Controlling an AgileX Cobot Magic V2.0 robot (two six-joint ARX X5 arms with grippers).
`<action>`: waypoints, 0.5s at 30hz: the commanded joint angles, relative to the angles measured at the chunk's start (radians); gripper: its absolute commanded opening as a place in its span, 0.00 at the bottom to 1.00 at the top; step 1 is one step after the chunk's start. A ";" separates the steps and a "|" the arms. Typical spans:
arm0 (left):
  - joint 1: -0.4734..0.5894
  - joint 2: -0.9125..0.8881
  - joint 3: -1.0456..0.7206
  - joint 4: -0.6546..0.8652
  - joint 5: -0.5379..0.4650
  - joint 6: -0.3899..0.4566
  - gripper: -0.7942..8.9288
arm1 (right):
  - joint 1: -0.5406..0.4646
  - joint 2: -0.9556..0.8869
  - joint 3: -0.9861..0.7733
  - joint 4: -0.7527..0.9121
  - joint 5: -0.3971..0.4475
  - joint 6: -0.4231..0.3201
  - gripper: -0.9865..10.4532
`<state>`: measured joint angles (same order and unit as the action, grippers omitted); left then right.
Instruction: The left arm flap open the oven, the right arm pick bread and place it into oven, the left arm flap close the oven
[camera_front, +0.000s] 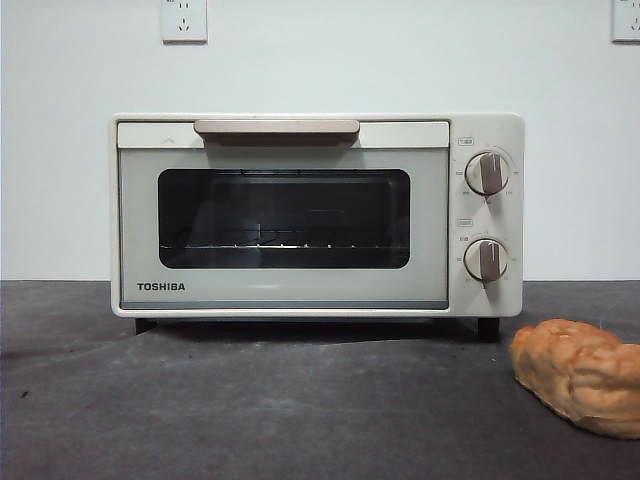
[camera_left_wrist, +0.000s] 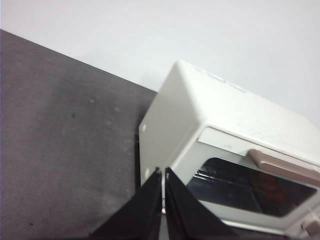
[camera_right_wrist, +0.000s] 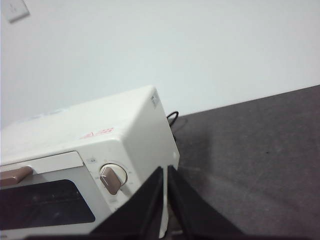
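The cream-white TOSHIBA oven (camera_front: 300, 215) stands in the middle of the table with its door shut, its beige handle (camera_front: 277, 128) at the top and two knobs at the right. The wire rack shows through the dark window. The golden-orange bread (camera_front: 583, 373) lies on the table at the front right of the oven. My left gripper (camera_left_wrist: 163, 172) is shut and empty, up above the oven's (camera_left_wrist: 215, 130) left side. My right gripper (camera_right_wrist: 165, 170) is shut and empty, up above the oven's (camera_right_wrist: 95, 150) right side. Neither gripper shows in the front view.
The dark grey table (camera_front: 250, 400) runs in front of the oven. A white wall with two sockets (camera_front: 183, 20) stands behind. A black cable (camera_right_wrist: 172, 118) lies behind the oven's right side.
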<state>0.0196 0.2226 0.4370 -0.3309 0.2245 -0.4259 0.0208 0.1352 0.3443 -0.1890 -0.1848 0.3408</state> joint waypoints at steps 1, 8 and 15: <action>0.002 0.084 0.091 -0.055 0.027 0.105 0.10 | 0.002 0.072 0.088 -0.054 -0.026 -0.082 0.09; -0.005 0.299 0.278 -0.226 0.142 0.282 0.10 | 0.003 0.291 0.285 -0.251 -0.123 -0.220 0.09; -0.044 0.457 0.415 -0.398 0.222 0.404 0.10 | 0.006 0.484 0.463 -0.502 -0.209 -0.343 0.09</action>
<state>-0.0219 0.6720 0.8284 -0.7235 0.4393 -0.0826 0.0250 0.6109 0.7864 -0.6827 -0.3866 0.0475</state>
